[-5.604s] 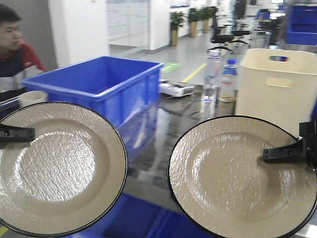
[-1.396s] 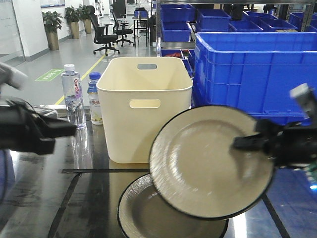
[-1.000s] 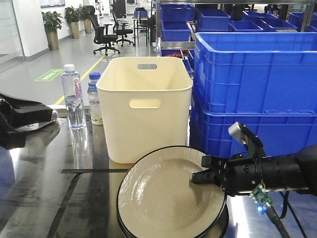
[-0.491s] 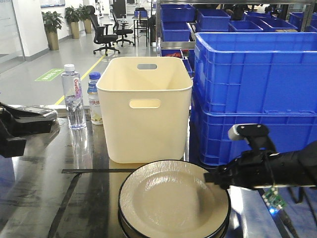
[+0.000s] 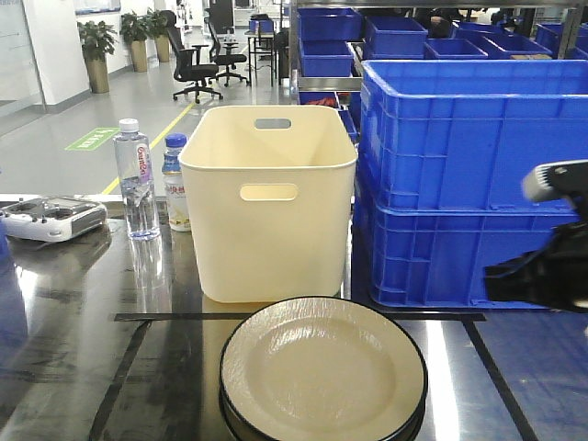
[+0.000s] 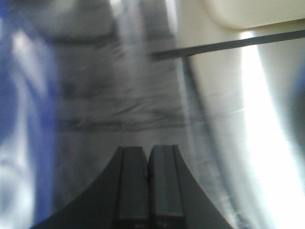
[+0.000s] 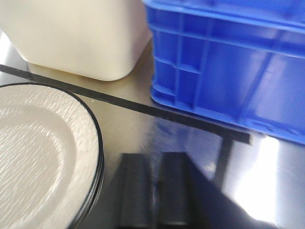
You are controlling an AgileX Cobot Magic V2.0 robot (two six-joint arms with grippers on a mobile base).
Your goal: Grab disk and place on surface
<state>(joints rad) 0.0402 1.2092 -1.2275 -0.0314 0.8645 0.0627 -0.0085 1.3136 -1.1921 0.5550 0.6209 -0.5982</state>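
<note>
The plate (image 5: 322, 372), a beige dish with a black rim, lies flat on the steel tabletop (image 5: 83, 367) nearest the camera, stacked on a second plate whose dark edge shows just beneath it, so the placing looks done. It appears rigid, glazed and probably breakable; the smooth face would likely slip, so the thin raised rim is the sensible place to pinch, and from the side, since the stack leaves little gap underneath. The right gripper (image 7: 152, 191) hangs well above the table, off to the plate's right, apart from it, its two fingers close together with only a narrow slit between them and nothing held. The left gripper (image 6: 147, 183) is off to the plate's left over bare steel, its fingers pressed together and empty. A black tape line (image 5: 175, 316) runs just behind the plate. Behind that, close to the plate's far rim, stands a cream bin (image 5: 266, 197), and to the plate's right rear the stacked blue crates (image 5: 459, 184); both crowd any approach from the back. Further left of the bin stand two bottles (image 5: 152, 179) and a remote controller (image 5: 50, 217).
</note>
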